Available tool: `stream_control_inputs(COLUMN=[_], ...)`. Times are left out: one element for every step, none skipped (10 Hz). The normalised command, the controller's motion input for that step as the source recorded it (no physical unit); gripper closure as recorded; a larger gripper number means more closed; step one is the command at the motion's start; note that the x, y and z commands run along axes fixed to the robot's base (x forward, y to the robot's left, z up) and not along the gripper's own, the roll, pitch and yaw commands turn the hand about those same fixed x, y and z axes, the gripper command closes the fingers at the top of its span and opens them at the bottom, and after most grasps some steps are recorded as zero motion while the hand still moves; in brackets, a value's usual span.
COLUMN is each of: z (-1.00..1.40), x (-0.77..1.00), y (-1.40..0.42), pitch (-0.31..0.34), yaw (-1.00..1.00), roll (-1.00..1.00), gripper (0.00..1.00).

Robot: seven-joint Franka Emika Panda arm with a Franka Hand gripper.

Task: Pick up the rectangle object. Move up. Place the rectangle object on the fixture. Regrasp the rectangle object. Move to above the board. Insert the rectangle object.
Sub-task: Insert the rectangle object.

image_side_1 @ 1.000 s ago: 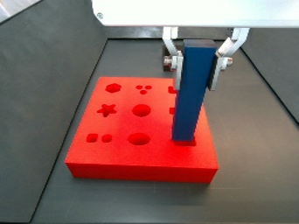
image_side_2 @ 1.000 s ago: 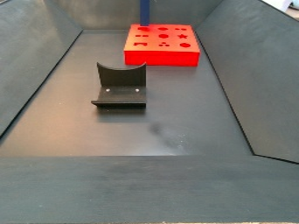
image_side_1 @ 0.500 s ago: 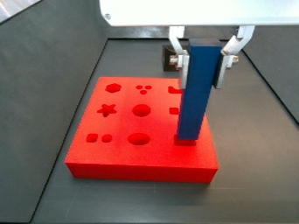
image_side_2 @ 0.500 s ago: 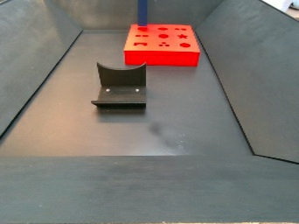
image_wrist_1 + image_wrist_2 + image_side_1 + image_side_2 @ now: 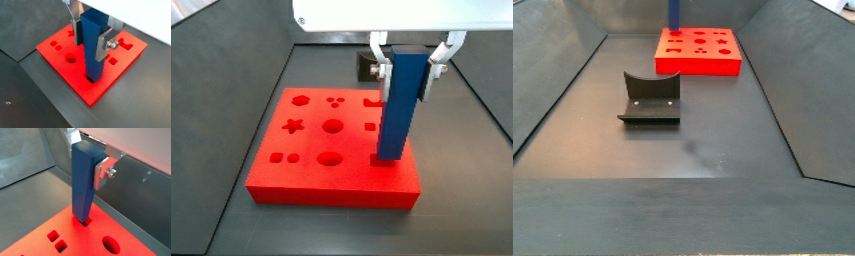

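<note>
- The step in hand looked like the last one, the insertion: the rectangle object [image 5: 404,103] stood upright over the board [image 5: 298,165], its lower end at a slot near the board's edge.
- The end effector [image 5: 93,34] was above the board, its silver fingers [image 5: 106,42] pinching the upper part of the blue bar from two sides.
- In both wrist views the bar's lower end was close to the rectangular cutout; in a wrist view [image 5: 83,221] it appeared to be still outside the hole, a little off to one side.
- In a side view the bar read as close to vertical, with perhaps a slight lean; that was a judgement, not a certainty.
- The fixture [image 5: 649,98] stood empty on the floor, well apart from the board, so the regrasp step seemed done.
- The next move, as I judged it, called for a small sideways shift to line the bar up, then a straight push down with the bar kept square to the slot, then the fingers spreading once it was seated.
- The risk was the bar's edges jamming on the slot rim if it tilted.
</note>
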Motion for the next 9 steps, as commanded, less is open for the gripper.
stream_control_inputs(z=[-0.04, -0.12, -0.17, -0.17, -0.1, -0.04, -0.05, -0.09, -0.13], x=[0.0, 0.0, 0.0, 0.0, 0.0, 0.0, -0.01, -0.02, -0.06], y=[0.0, -0.01, -0.04, -0.05, -0.06, -0.04, -0.03, -0.05, -0.04], pitch=[-0.109, -0.141, -0.156, -0.156, -0.123, -0.09, -0.097, -0.099, -0.109], yaw=[0.0, 0.0, 0.0, 0.0, 0.0, 0.0, 0.0, 0.0, 0.0], roll=[0.03, 0.07, 0.1, 0.11, 0.1, 0.07, 0.06, 0.07, 0.08], gripper=[1.0, 1.0, 1.0, 1.0, 1.0, 1.0, 1.0, 1.0, 1.0])
